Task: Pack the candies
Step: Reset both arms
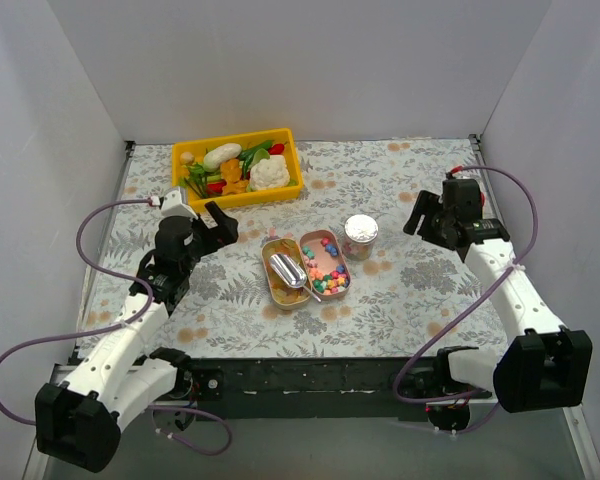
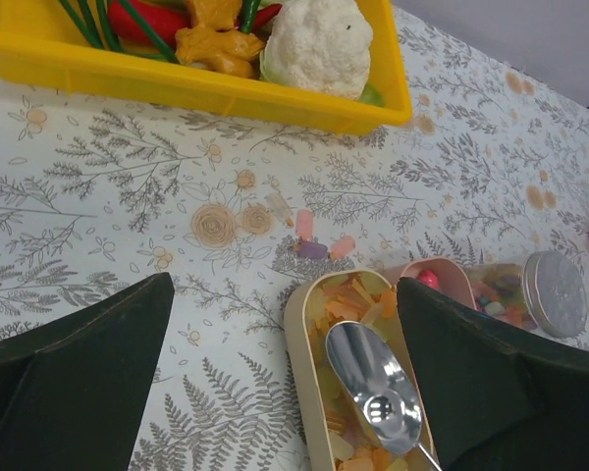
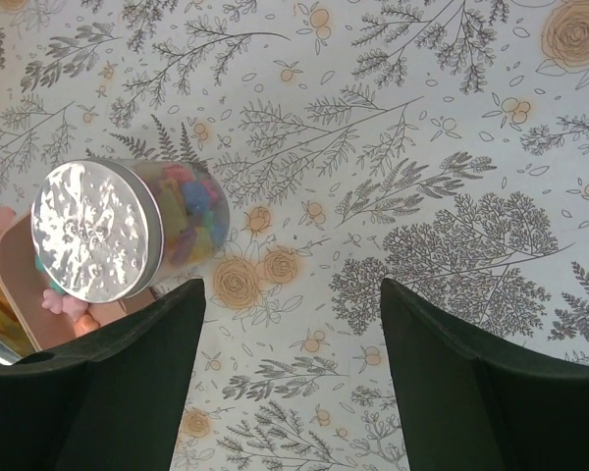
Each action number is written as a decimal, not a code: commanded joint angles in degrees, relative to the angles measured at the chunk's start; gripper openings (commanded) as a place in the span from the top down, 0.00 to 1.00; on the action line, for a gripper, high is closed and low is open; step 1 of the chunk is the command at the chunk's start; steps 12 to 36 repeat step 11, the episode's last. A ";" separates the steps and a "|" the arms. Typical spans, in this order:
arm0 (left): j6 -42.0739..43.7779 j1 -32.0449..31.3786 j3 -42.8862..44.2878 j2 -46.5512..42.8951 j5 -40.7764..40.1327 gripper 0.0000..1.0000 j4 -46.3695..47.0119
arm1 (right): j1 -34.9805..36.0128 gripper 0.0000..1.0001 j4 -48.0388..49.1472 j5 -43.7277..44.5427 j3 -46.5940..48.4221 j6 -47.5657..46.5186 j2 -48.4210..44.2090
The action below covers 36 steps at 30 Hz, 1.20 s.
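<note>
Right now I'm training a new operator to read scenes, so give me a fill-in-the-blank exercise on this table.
The metal scoop lies in the tin of ____ candies. The jar beside the pink tin has a shiny ____-coloured lid on. The toy vegetables sit in a ____ tray. The left end effector and the right end effector are both ____, holding nothing.
Missing words: yellow-orange; silver; yellow; open.
</note>
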 commanded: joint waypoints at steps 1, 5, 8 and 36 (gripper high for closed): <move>-2.50 2.55 -1.88 -1.96 6.00 0.02 0.15 | -0.28 0.20 3.06 2.72 -2.02 -0.16 -3.99; -2.50 3.16 -2.41 -1.87 6.09 0.02 0.41 | -0.28 0.21 4.03 3.85 -3.16 -0.16 -5.22; -2.42 3.43 -2.76 -1.69 6.62 0.02 1.29 | -0.28 0.21 4.99 4.47 -3.69 -0.43 -6.01; -2.33 3.69 -2.58 -0.99 6.79 0.02 1.73 | -0.28 0.20 5.52 4.91 -4.13 -0.25 -6.11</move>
